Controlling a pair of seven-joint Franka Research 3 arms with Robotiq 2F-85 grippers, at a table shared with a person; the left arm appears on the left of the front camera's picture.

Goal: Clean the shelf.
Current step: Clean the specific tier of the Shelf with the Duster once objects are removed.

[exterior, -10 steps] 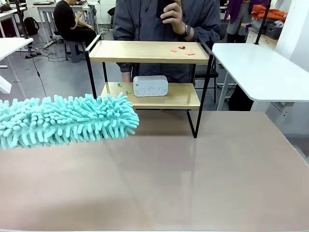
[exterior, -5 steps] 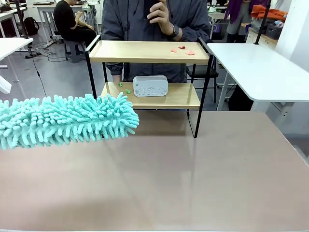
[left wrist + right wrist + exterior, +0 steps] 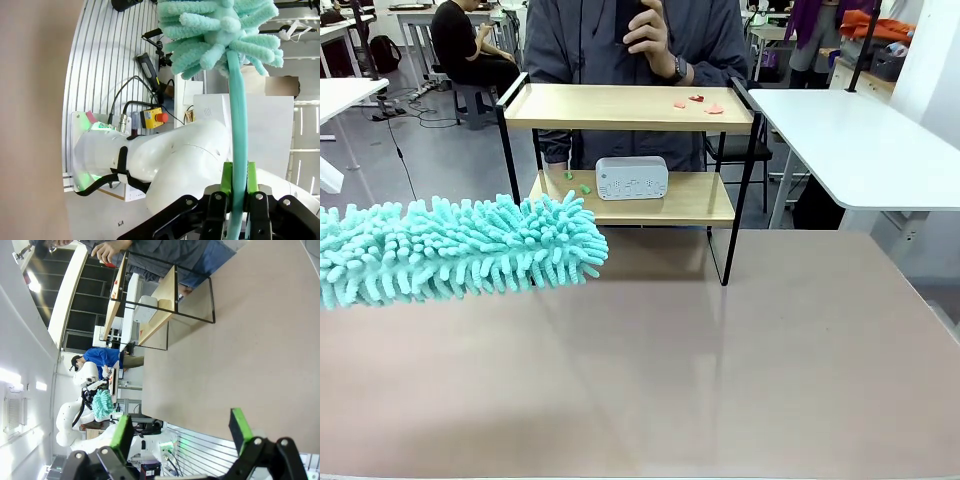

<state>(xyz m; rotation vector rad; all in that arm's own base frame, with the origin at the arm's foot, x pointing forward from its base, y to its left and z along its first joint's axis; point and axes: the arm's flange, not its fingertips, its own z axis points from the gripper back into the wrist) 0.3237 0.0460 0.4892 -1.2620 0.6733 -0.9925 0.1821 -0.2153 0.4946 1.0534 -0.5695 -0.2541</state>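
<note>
Shelf (image 3: 610,107) stood at the far side of the table (image 3: 740,360), a little left of its middle, with its four black legs on the tabletop. A person (image 3: 720,40) stood close behind it, one hand (image 3: 652,30) raised to chest height. On the upper board, near its right end, lay a few red scraps (image 3: 697,101). On the lower board sat a white box (image 3: 632,177), and just to its left lay green scraps (image 3: 578,184).

A teal duster (image 3: 460,250) came in from the left edge of the front view and lay level, well above the table. Its fluffy tip was in front of the left legs of the shelf; whether it touched them could not be told.

In the left wrist view the left gripper (image 3: 239,182) was clamped on the thin handle (image 3: 239,115) of the duster, with the green pads (image 3: 226,177) pressed to either side of it. The handle ran straight up to the fluffy head at the top of that view.

In the right wrist view the right gripper (image 3: 180,430) had its jaws spread wide, with nothing between them. It hung above the near side of the table, well apart from the shelf (image 3: 159,310). The box (image 3: 146,308) showed there on the lower board, and the duster (image 3: 102,402) farther off by the other arm.
</note>
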